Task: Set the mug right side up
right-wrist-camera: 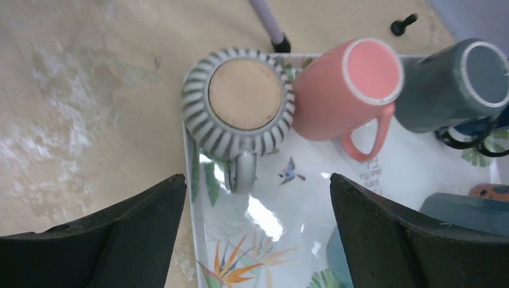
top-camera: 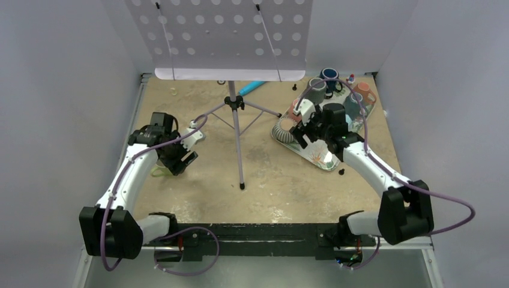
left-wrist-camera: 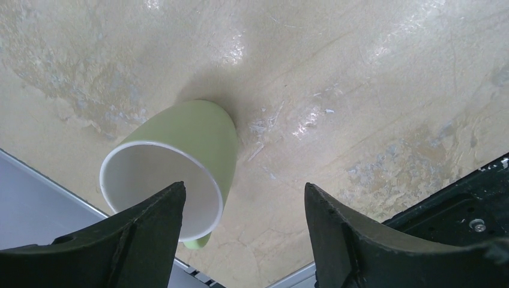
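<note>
A light green mug (left-wrist-camera: 186,144) with a white inside stands on the table with its mouth up; in the top view it shows as a sliver (top-camera: 158,171) under the left arm. My left gripper (left-wrist-camera: 243,198) is open and empty just above it, its left finger in front of the rim. My right gripper (right-wrist-camera: 257,183) is open and empty over a flowered tray (right-wrist-camera: 312,204). On the tray a grey striped mug (right-wrist-camera: 245,96) stands bottom up, and a pink mug (right-wrist-camera: 345,90) and a grey mug (right-wrist-camera: 450,87) stand mouth up.
A music stand (top-camera: 237,120) with a perforated sheet (top-camera: 228,36) stands mid-table, its legs between the arms. A blue pen (top-camera: 252,87) lies at the back. More mugs (top-camera: 329,75) crowd the tray's far end. A small black piece (top-camera: 341,171) lies by the tray.
</note>
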`<state>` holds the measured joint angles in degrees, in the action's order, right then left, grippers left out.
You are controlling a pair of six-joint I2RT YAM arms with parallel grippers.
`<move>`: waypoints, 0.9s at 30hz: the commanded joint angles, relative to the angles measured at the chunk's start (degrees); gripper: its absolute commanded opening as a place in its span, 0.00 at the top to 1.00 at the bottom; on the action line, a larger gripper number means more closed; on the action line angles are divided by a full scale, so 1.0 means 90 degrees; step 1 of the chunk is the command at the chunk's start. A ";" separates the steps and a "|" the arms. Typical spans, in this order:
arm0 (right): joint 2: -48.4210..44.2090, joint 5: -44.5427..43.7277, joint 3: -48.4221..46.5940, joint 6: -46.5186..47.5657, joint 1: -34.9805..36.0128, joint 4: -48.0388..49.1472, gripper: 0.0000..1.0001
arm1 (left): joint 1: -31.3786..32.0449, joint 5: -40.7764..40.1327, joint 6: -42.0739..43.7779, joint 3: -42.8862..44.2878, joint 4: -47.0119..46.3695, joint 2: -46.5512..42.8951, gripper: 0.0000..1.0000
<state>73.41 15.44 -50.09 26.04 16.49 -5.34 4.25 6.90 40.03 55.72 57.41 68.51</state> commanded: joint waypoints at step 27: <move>0.2098 -0.0477 -0.0859 0.0673 0.0158 -0.0511 1.00 | -0.0013 0.1025 0.0103 0.0190 0.0621 -0.0859 0.24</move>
<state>97.60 11.73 -56.25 34.81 17.32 -8.82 4.25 11.64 40.16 55.61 59.81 63.53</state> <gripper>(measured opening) 0.225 0.762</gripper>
